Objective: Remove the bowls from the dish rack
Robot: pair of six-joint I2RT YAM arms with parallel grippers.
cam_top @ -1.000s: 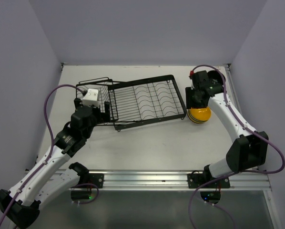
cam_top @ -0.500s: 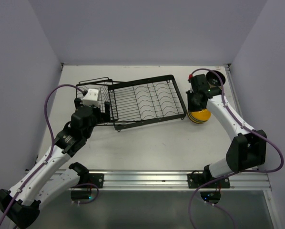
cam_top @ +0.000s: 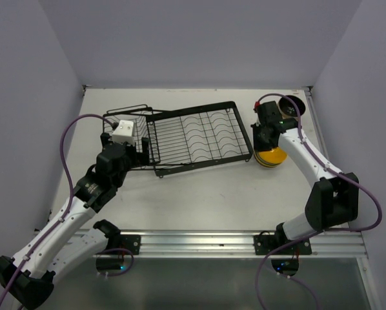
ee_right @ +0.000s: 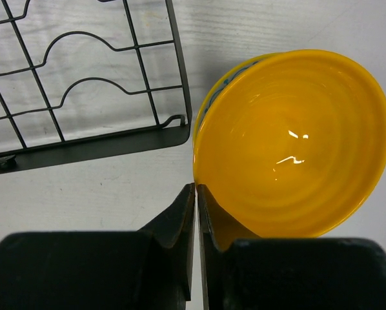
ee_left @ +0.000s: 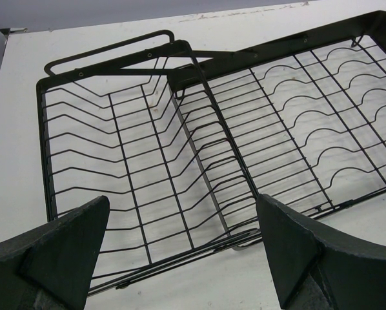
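The black wire dish rack (cam_top: pixel 199 135) lies at the table's back middle, with no bowls in it; it also shows in the left wrist view (ee_left: pixel 277 129) and the right wrist view (ee_right: pixel 83 97). An orange-yellow bowl (cam_top: pixel 274 157) sits on the table just right of the rack's right end, with a blue-green rim edge showing under it (ee_right: pixel 290 142). My right gripper (cam_top: pixel 263 143) (ee_right: pixel 196 190) is shut on this bowl's near-left rim, one finger inside and one outside. My left gripper (cam_top: pixel 125 144) (ee_left: pixel 183 213) is open and empty over the near edge of the rack's raised basket end. A dark bowl is at the table's back right.
Pale walls close the table in at the left, back and right. A metal rail (cam_top: pixel 199 242) with the arm bases runs along the near edge. Bare white table (cam_top: pixel 206 194) lies between the rack and the rail.
My right gripper has come down slightly and shut on the orange-yellow bowl's rim; the bowl stays in the same spot. The left arm has not moved.
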